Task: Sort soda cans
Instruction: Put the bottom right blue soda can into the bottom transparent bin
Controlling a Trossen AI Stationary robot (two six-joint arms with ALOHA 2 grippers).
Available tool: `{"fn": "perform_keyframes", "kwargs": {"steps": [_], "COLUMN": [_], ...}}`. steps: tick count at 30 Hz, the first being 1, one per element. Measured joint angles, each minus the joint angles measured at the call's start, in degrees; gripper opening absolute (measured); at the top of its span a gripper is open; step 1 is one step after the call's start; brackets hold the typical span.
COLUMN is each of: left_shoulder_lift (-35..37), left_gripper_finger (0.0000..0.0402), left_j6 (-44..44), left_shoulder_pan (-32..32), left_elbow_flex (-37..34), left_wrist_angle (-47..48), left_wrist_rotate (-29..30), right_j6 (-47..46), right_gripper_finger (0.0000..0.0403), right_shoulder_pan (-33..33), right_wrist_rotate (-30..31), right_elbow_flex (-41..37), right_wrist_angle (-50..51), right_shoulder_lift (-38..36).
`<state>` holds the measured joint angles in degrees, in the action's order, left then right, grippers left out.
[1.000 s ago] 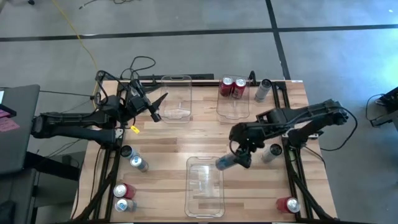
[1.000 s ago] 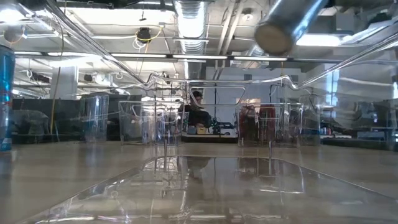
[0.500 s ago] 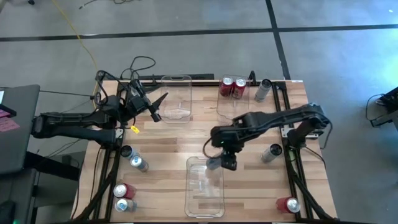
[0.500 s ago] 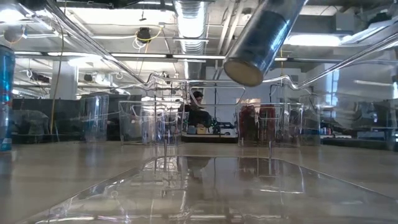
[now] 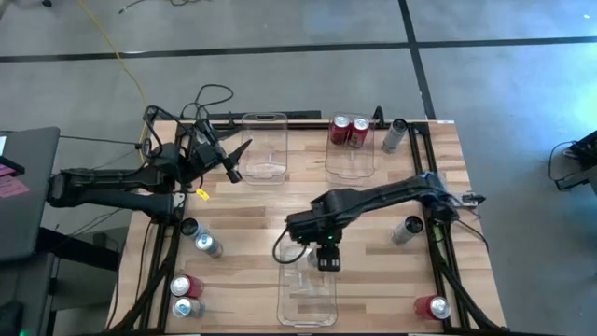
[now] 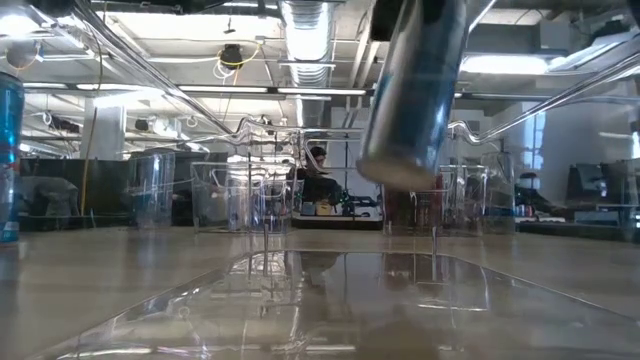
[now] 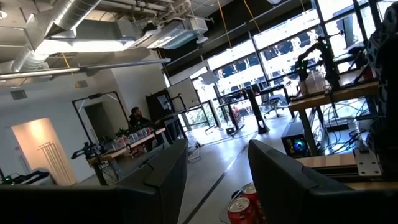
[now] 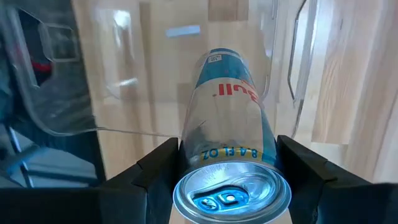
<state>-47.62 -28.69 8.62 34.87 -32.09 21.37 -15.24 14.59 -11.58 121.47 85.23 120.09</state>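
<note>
A silver-blue soda can point(image 8: 229, 155) is clamped between the fingers of the right gripper point(image 5: 325, 258) and is held, nearly upright, over the near clear bin point(image 5: 289, 308); the left gripper point(image 5: 238, 161) is parked beside the far-left bin point(image 5: 264, 119), its fingers spread apart around nothing.

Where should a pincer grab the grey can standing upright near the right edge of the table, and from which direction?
Grip the grey can across the middle of its round body, coming straight down from above. It stands upright on the table with open wood on both sides, so the fingers fit either side. The right pincer is busy, shut on a blue can above the front bin.
</note>
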Motion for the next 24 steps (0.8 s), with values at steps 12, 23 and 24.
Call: {"fn": "perform_keyframes", "kwargs": {"steps": [12, 23, 24], "left_shoulder_lift": [0.0, 0.0, 0.0], "left_gripper_finger": [0.0164, 0.0164, 0.0164], "left_j6": [-0.63, -0.54, -0.52], "left_shoulder_pan": [0.04, 0.04, 0.04], "left_elbow_flex": [0.0, 0.0, 0.0], "left_wrist_angle": [0.59, 1.15, 1.14], "left_wrist_rotate": [0.02, 0.07, 0.07], "right_j6": [3.32, 0.33, 0.14], "right_gripper_finger": [0.0238, 0.0241, 0.0241], "right_shoulder_pan": [-1.67, -1.68, -1.55], "right_wrist_rotate": [4.21, 4.32, 4.31], "right_elbow_flex": [3.72, 3.63, 3.63], "right_wrist_angle": [2.05, 3.0, 3.43], "right_shoulder_lift": [5.01, 6.97, 7.1]}}
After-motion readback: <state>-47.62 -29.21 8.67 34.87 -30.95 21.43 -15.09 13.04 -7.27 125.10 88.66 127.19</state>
